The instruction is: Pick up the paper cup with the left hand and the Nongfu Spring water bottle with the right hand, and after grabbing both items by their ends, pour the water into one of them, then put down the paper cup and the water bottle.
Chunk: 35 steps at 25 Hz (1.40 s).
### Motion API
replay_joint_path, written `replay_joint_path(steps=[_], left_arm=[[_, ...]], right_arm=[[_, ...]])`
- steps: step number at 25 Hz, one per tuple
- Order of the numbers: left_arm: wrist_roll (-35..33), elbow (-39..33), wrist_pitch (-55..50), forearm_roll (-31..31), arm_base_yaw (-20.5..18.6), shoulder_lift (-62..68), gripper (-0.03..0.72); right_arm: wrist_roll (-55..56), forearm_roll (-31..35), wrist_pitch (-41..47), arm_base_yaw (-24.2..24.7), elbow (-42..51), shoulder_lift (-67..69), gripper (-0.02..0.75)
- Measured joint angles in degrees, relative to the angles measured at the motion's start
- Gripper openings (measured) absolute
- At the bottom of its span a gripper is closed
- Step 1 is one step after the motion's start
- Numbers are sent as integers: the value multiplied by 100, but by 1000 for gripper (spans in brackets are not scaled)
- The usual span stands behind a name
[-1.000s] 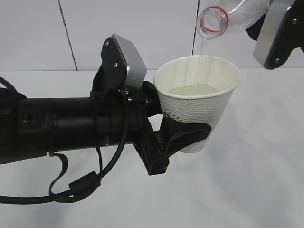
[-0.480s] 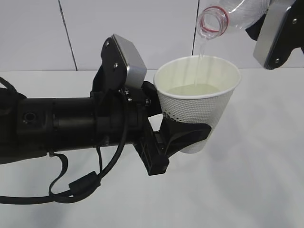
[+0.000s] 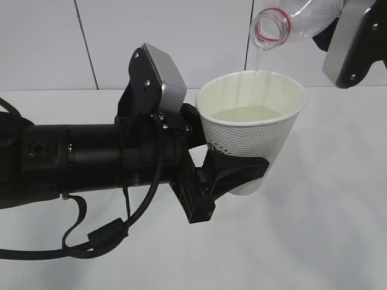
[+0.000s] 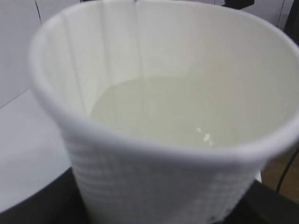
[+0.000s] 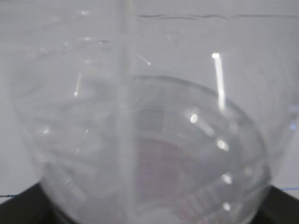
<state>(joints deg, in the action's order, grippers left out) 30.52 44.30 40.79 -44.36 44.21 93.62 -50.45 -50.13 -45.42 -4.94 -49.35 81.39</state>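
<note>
We have the paper cup (image 3: 251,136) clamped in the left hand (image 3: 233,175), whose jaws stand fairly wide apart because they close around the cup's lower wall, near its base. The cup sits upright between the jaws, clear of the table (image 3: 326,229), with its open rim above and just ahead of the pincer. In the left wrist view the cup fills the frame directly in front of the jaws, and the water (image 4: 159,112) inside reaches a good way up the cream wall.

Our right hand (image 3: 354,42) holds the Nongfu Spring water bottle (image 3: 290,21) by its far end, jaws likewise set wide around the clear plastic. The bottle is tipped neck-down, its red-ringed mouth above the cup's far rim, and a thin clear stream falls from it into the cup. The right wrist view shows only blurred transparent plastic close ahead of the jaws.

We judge the cup to be the delicate item here. Thin paper yields under squeeze, and with liquid in it the wall is carrying weight it did not carry when empty; pressing harder would oval the rim and could slop water over. The dimpled wall should give decent friction, so a low, moderate hold near the stiffer base looks right. It must stay level when set down.

The bottle is probably getting lighter and its thin wall will dent easily; the smooth plastic could slip if wet, so gripping at the ribbed base end seems wise.
</note>
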Motion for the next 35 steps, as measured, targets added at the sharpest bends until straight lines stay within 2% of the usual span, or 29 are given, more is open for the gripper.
replay_joint_path(steps=[18, 35], left_arm=[[0, 0, 0, -4, 0, 0, 487], [0, 0, 0, -4, 0, 0, 487]], right_arm=[[236, 0, -9, 0, 0, 0, 519], [1690, 0, -9, 0, 0, 0, 519]])
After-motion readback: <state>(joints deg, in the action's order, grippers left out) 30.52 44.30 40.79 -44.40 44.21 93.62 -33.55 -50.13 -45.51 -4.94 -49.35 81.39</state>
